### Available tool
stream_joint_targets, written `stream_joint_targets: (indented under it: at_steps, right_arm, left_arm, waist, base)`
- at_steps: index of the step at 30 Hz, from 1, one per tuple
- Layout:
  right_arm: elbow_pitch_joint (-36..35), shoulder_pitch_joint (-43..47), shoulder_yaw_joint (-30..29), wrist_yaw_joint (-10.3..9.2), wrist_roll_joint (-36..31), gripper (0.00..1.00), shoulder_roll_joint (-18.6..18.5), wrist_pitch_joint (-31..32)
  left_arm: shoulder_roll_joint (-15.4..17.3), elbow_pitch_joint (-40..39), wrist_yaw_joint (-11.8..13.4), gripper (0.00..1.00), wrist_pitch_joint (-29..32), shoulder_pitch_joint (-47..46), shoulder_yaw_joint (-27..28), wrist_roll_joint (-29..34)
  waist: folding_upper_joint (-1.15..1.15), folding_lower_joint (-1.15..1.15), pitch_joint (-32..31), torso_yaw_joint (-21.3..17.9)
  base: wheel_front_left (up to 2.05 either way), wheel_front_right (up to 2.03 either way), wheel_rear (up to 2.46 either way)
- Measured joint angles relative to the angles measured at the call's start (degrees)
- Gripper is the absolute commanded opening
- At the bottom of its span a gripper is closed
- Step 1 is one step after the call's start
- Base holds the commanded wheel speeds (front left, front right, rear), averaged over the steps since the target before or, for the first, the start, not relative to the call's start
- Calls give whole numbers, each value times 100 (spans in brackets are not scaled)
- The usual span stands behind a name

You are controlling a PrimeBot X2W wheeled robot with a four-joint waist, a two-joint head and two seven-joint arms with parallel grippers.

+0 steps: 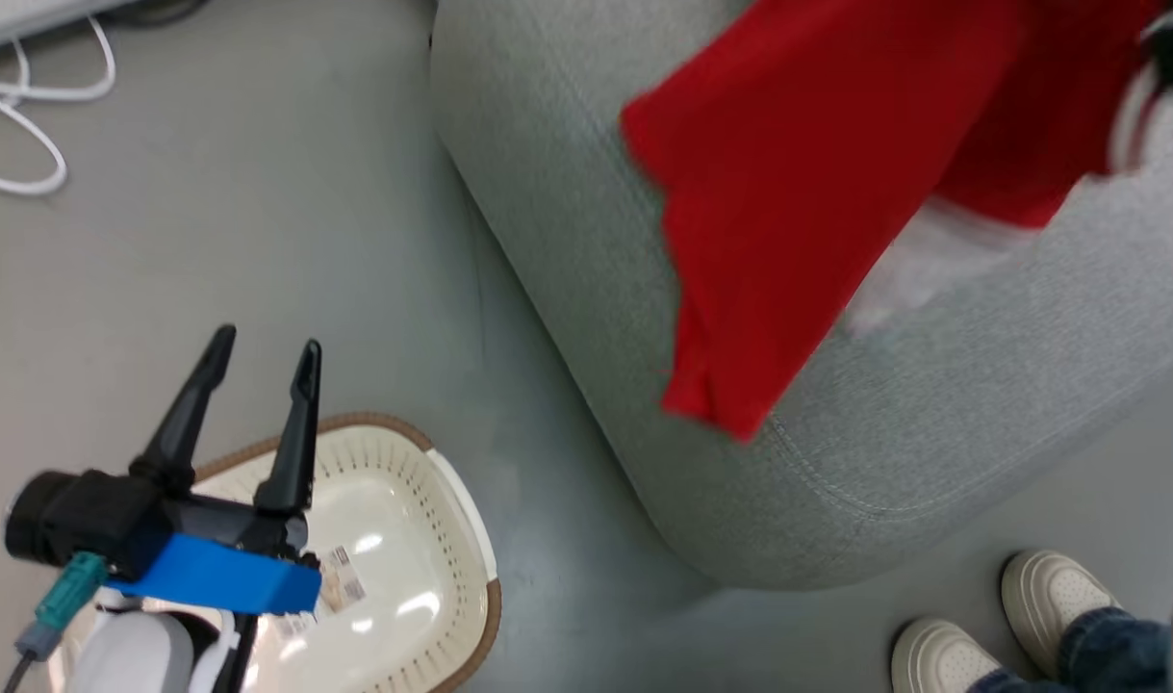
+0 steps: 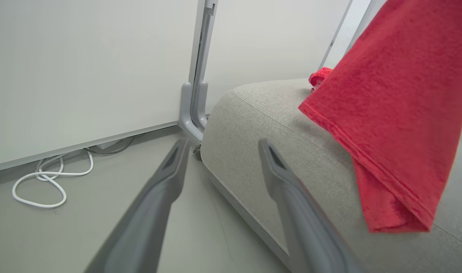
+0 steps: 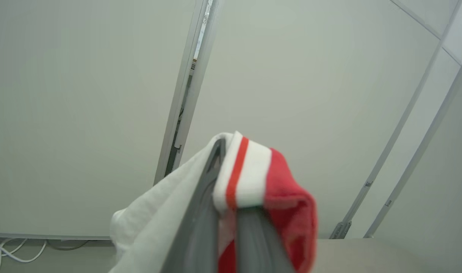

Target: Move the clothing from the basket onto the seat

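My right gripper (image 3: 230, 163) is shut on the clothing (image 3: 253, 174), its white band with a red stripe folded over the fingertips. In the head view this red garment (image 1: 798, 173) hangs blurred above the grey seat (image 1: 586, 250), its lower corner dangling near the seat's front edge, with a white panel (image 1: 932, 260) beneath. A further red bit (image 2: 320, 76) lies further back on the seat (image 2: 253, 125). The cream basket (image 1: 451, 491) stands on the floor, nothing inside but a label. My left gripper (image 1: 267, 351) hovers open over the basket's far rim, holding nothing.
A person's white shoes (image 1: 1009, 616) stand on the floor by the seat's near corner. A white cable (image 2: 45, 178) loops along the foot of the pale wall. A grey wall post (image 2: 194, 110) stands just behind the seat's end.
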Motion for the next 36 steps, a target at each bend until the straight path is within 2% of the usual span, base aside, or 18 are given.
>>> stream_joint_targets:
  at_steps: [3,5,10,13,18,25,26,27,28,31,36]
  right_arm:
    - [154,-776,-394,1,202,0,-333,178]
    - [281,-1211,-613,-2,650,0,-457,263]
    - [792,-1951,-1062,1,755,0,-1311,443]
    - [1115,-2216,-1404,0,603,0,-1533,386]
    - [1756,-1954,-1579,0,215,0,-1507,180]
    - [2878,-1218,-1553,1,-172,0,-1002,-215]
    - [3027,-1154,-1555,1,-191,13,-935,-258]
    - [3183,-1096,-1567,1,-236,64,-894,-281]
    - [3312,-1039,-1571,0,-235,100,-862,-303]
    - [3575,-844,-1511,0,-214,100,-753,-446]
    - [3679,-387,-1254,0,-281,100,-799,-680]
  left_arm:
    - [144,-225,0,100,110,-180,23,42]
    - [234,-361,-1,100,169,-308,11,66]
    - [437,-762,-2,100,347,-615,-67,159]
    - [548,-998,-2,100,430,-754,-79,200]
    - [591,-1257,-1,100,489,-834,-100,237]
    - [603,-1238,0,100,482,-856,-159,238]
    - [606,-1215,0,100,476,-856,-157,227]
    - [605,-1187,2,100,456,-856,-153,212]
    - [599,-1151,4,100,430,-856,-155,198]
    - [553,-1017,33,100,320,-855,-179,198]
    - [299,-665,75,100,56,-833,-270,131]
  waist:
    - [0,0,388,58]
    - [0,0,624,133]
    - [0,0,1200,328]
    - [0,0,1517,469]
    - [0,0,1940,678]
    - [0,0,2164,899]
    - [0,0,2144,911]
    - [0,0,2114,927]
    - [0,0,2073,947]
    - [0,0,1875,1040]
    - [0,-1,1343,1271]
  base:
    - [0,0,0]
    - [0,0,0]
    - [0,0,0]
    - [0,0,0]
    - [0,0,0]
    - [0,0,0]
    - [0,0,0]
    - [0,0,0]
    - [0,0,0]
    - [0,0,0]
    - [0,0,0]
